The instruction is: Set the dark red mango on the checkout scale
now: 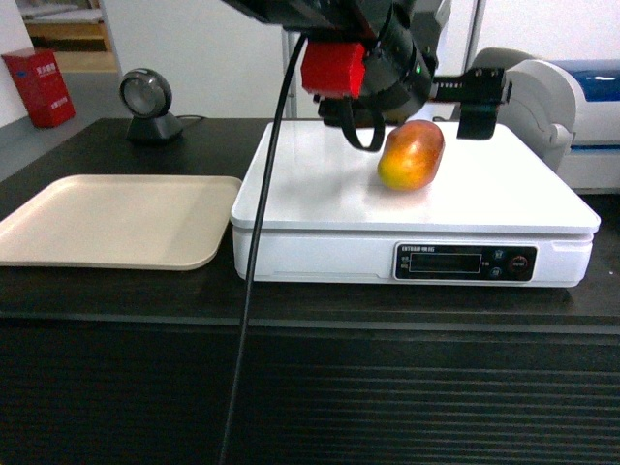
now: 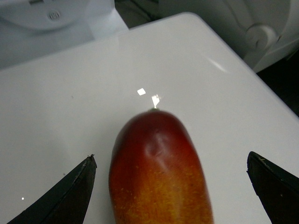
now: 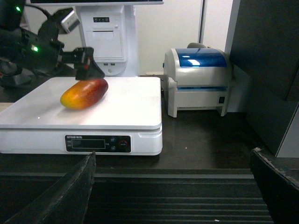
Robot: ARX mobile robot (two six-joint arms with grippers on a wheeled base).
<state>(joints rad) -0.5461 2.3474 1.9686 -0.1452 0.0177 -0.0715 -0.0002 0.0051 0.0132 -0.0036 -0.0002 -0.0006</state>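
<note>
Mango (image 1: 411, 155) resting on scale (image 1: 320, 184), left fingers (image 2: 70, 196) spread clear, right fingers (image 3: 60, 196) parted.

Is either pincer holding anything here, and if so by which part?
Nothing is held. The dark red oval mango lies on the flat white scale between the open left pincer's fingertips, untouched. The right pincer is open, empty.

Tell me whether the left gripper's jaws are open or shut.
Open: the left gripper has its jaws spread either side of the dark red mango, touching neither side.
</note>
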